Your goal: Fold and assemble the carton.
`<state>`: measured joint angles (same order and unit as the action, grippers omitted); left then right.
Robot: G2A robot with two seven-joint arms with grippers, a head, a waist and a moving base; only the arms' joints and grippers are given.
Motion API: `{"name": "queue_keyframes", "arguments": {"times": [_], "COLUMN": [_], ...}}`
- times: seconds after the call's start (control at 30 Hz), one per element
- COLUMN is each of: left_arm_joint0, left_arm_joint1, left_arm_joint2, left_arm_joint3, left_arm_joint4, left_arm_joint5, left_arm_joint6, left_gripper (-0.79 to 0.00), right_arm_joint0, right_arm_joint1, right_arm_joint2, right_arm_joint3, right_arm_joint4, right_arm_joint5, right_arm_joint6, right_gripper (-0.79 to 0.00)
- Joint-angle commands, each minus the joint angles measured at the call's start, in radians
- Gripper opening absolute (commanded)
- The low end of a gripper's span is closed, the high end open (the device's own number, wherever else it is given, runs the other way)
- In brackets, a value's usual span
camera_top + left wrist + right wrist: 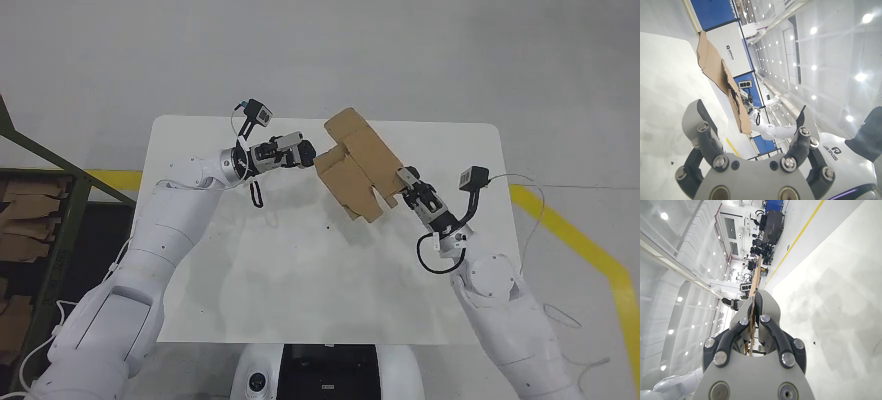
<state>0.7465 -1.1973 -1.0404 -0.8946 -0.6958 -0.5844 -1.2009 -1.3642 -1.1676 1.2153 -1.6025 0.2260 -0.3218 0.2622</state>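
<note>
Carton (358,162), part-folded, tilted over far middle of tabletop (300,270), edge pinched between right gripper (406,180) fingers. Left gripper (309,155) just beside opposite edge, fingers spread, holding nothing.

The right gripper (754,294) has its two fingers pressed together on the edge of the carton (757,273), a thin brown cardboard sheet seen edge-on, running straight away from the fingertips. The sheet appears to stand clear of the white table (829,294) beside it, though this angle makes that hard to judge. A small dark speck (814,343) lies on the table.
</note>
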Motion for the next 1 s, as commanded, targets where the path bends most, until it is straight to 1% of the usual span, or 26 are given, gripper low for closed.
{"name": "queue_keyframes", "arguments": {"times": [0.0,0.17,0.27,0.53,0.57,0.6,0.63,0.67,0.77,0.9,0.97], "left_arm_joint0": [0.015,0.051,0.06,0.041,0.037,0.033,0.03,0.026,0.017,0.009,0.006], "left_arm_joint1": [0.001,-0.001,-0.007,-0.028,-0.031,-0.033,-0.036,-0.038,-0.044,-0.05,-0.052], "left_arm_joint2": [0.001,0.01,0.022,0.06,0.066,0.07,0.074,0.077,0.083,0.087,0.088], "left_arm_joint3": [-0.031,-0.079,-0.084,-0.061,-0.057,-0.052,-0.047,-0.043,-0.028,-0.013,-0.007], "left_arm_joint4": [0.023,0.036,0.029,0.029,0.033,0.034,0.035,0.035,0.037,0.038,0.038], "left_arm_joint5": [0.024,0.076,0.099,0.119,0.121,0.123,0.125,0.124,0.125,0.127,0.126], "left_arm_joint6": [0.032,0.063,0.072,0.08,0.077,0.075,0.074,0.073,0.068,0.062,0.058], "left_gripper": [0.0,0.0,0.0,0.0,-0.055,-0.157,-0.231,-0.277,-0.468,-0.656,-0.723], "right_arm_joint0": [0.001,0.006,0.003,-0.021,-0.024,-0.026,-0.027,-0.028,-0.03,-0.032,-0.033], "right_arm_joint1": [-0.004,-0.021,-0.029,-0.046,-0.047,-0.049,-0.051,-0.052,-0.057,-0.062,-0.065], "right_arm_joint2": [-0.005,-0.038,-0.06,-0.096,-0.099,-0.102,-0.105,-0.107,-0.11,-0.11,-0.109], "right_arm_joint3": [-0.002,-0.003,-0.015,-0.042,-0.044,-0.046,-0.047,-0.049,-0.052,-0.055,-0.057], "right_arm_joint4": [-0.005,-0.019,-0.049,-0.124,-0.132,-0.138,-0.147,-0.157,-0.165,-0.173,-0.175], "right_arm_joint5": [0.01,0.024,0.027,0.051,0.055,0.058,0.063,0.067,0.073,0.081,0.086], "right_arm_joint6": [-0.04,-0.152,-0.195,-0.297,-0.307,-0.314,-0.32,-0.325,-0.339,-0.35,-0.352], "right_gripper": [-0.785,-0.785,-0.785,-0.785,-0.785,-0.785,-0.785,-0.785,-0.785,-0.785,-0.785]}}
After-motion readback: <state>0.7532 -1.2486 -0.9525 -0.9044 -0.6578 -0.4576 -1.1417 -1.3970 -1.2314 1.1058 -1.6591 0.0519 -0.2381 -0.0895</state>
